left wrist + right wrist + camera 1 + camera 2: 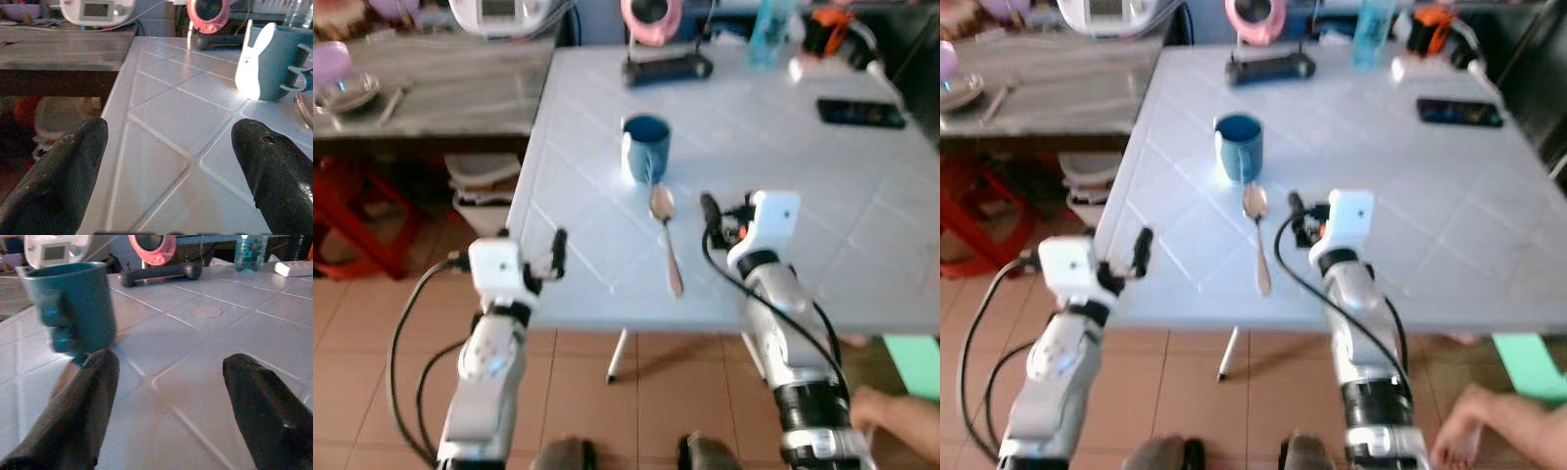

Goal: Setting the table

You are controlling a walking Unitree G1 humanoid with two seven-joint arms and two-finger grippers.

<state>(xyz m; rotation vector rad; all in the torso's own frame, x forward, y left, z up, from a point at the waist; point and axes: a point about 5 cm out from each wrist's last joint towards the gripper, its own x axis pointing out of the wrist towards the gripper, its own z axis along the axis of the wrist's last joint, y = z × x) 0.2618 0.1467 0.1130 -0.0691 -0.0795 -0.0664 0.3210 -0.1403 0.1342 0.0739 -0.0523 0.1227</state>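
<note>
one blue mug [646, 147], one spoon [667, 238], white table [822, 255]

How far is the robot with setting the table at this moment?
Already placed: a blue mug stands on the white table, with a spoon lying just in front of it. In hand: nothing; the left gripper and right gripper are both open. Any further pieces are not yet laid.

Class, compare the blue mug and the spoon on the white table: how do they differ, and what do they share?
The blue mug stands upright; the spoon lies flat. The mug is blue, the spoon pale and metallic-looking. The mug is squat and round, the spoon long and thin. Both rest on the white table, the spoon's bowl just in front of the mug.
</note>
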